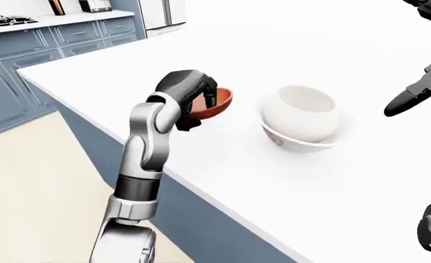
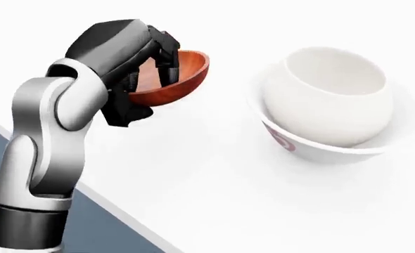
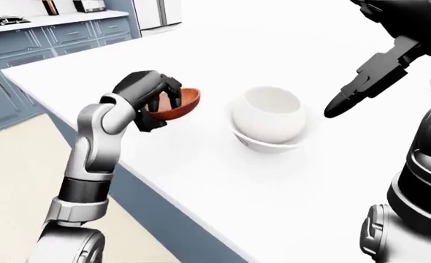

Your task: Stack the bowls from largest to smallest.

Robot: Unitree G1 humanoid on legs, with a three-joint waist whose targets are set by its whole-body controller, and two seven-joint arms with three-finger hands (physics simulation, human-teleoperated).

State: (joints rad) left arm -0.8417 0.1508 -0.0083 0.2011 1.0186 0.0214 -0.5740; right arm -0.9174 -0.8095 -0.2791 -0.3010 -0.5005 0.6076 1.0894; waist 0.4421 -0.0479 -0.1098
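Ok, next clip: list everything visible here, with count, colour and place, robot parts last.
Glossy reddish-brown wooden bowl: one, tilted, lifted off the counter at the head view's upper left.
Rounded white ceramic bowl: one, nested inside the wide bowl, head view right.
Wide shallow white bowl with a red mark: one, on the counter under it.
White countertop: one, filling the head view.
Blue-grey cabinets: a row, left-eye view upper left.
Left hand: black fingers shut on the brown bowl's rim.
Right hand: black, raised at right-eye view right, holding nothing.
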